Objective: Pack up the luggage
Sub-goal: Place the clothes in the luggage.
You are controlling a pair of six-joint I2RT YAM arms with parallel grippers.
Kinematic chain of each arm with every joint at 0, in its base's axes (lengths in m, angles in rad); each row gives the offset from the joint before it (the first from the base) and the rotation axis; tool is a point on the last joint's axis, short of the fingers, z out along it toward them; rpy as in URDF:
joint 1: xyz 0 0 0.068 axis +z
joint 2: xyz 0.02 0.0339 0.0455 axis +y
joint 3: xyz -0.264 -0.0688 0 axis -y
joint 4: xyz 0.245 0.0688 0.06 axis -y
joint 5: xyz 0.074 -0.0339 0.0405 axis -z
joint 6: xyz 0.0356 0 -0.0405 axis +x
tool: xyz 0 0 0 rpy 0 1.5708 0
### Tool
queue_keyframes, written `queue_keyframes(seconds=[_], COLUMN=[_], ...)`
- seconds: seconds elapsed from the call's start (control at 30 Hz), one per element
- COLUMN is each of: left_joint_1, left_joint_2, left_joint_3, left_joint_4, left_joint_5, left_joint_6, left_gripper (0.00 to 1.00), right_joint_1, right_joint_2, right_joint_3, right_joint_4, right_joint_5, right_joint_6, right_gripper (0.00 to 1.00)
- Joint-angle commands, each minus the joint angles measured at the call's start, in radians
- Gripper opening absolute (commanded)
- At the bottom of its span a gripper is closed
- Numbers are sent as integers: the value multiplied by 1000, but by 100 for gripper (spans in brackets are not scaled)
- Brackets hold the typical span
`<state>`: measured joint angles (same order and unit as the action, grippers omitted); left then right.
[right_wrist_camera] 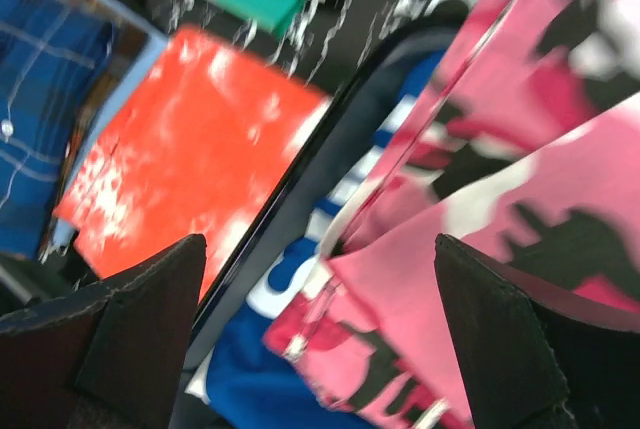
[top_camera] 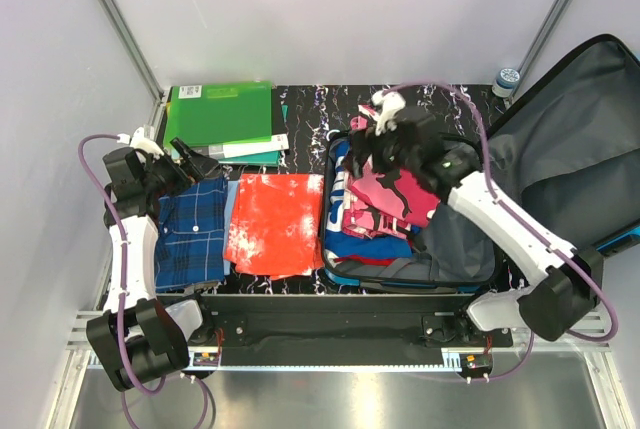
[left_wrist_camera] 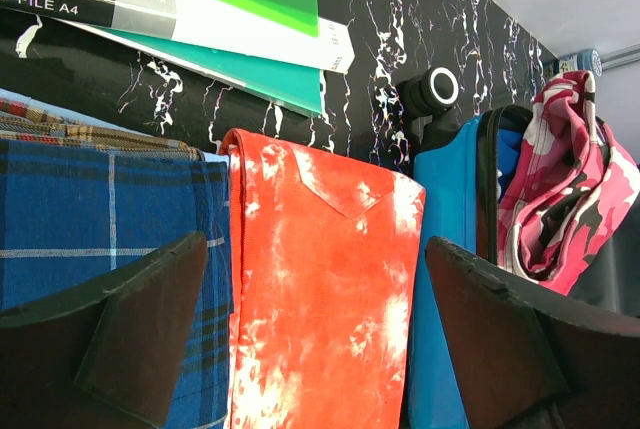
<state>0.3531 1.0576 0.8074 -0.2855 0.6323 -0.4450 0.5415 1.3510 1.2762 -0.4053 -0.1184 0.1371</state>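
The luggage (top_camera: 400, 277) lies open right of centre, its grey-lined lid (top_camera: 570, 139) leaning up at the right. Inside it a pink camouflage garment (top_camera: 385, 194) lies on a blue one with white print (top_camera: 340, 181). My right gripper (top_camera: 368, 154) hovers open just above the pink garment (right_wrist_camera: 500, 249), holding nothing. An orange-red tie-dye garment (top_camera: 275, 221) and a blue plaid shirt (top_camera: 192, 229) lie flat on the table left of the luggage. My left gripper (top_camera: 205, 164) is open and empty above the plaid shirt's far edge, facing the orange garment (left_wrist_camera: 320, 279) and the luggage's blue shell (left_wrist_camera: 445, 249).
Green folders (top_camera: 220, 114) are stacked at the back left, close behind my left gripper. A small bottle cap (top_camera: 507, 77) shows at the back right by the lid. White walls and metal frame posts enclose the black marbled tabletop (top_camera: 300, 109).
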Motion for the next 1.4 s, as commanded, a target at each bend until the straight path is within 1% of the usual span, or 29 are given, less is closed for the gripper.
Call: queue_keyframes(seconds=[0.0,0.1,0.4,0.5,0.63,0.7,0.73,0.8,0.9,0.93,1.03,1.07,1.13,1.17,1.2,1.23,1.27,1.3,1.37], left_joint_1=[4,4,4,4,4,4,4,4,4,4,4,4,4,6,6,4,4,6,4], left_joint_2=[-19,-18,-18,-16,-16,-18,-19,-19,-18,-19,-21,-21,-21,-21,-21,-21,-21,-21,-21], left_joint_3=[-2,-1,3,3,4,6,6,6,7,6,7,7,6,6,6,6,7,6,6], left_joint_4=[45,45,43,45,43,45,43,45,43,45,46,46,46,46,46,46,46,46,46], left_joint_5=[0,-2,15,20,24,26,24,26,30,30,32,32,30,32,30,32,30,32,30], left_joint_6=[0,0,-1,-3,-4,-4,-6,-6,-8,-8,-9,-8,-9,-9,-9,-9,-9,-9,-9], left_gripper=[96,96,96,96,96,96,96,96,96,96,96,96,96,96,96,96,96,96,96], right_joint_1=[77,101,124,136,161,170,172,175,175,175,176,175,175,178,178,179,179,178,183], right_joint_2=[36,85,263,326,396,413,424,433,445,447,450,445,436,433,428,427,428,428,425], right_joint_3=[-86,-84,-17,23,67,86,87,83,75,71,61,60,58,61,63,69,72,77,80], right_joint_4=[43,39,14,-41,-105,-139,-145,-156,-174,-179,-185,-185,-185,-187,-187,-185,-187,-187,-190], right_joint_5=[141,230,328,355,433,448,459,459,459,459,457,457,450,448,445,442,441,435,424], right_joint_6=[160,205,231,237,246,254,257,265,268,268,272,275,276,276,271,262,256,251,240], right_gripper=[100,100,100,99,99,97,94,90,82,77,67,60,50,36,25,17,2,0,0])
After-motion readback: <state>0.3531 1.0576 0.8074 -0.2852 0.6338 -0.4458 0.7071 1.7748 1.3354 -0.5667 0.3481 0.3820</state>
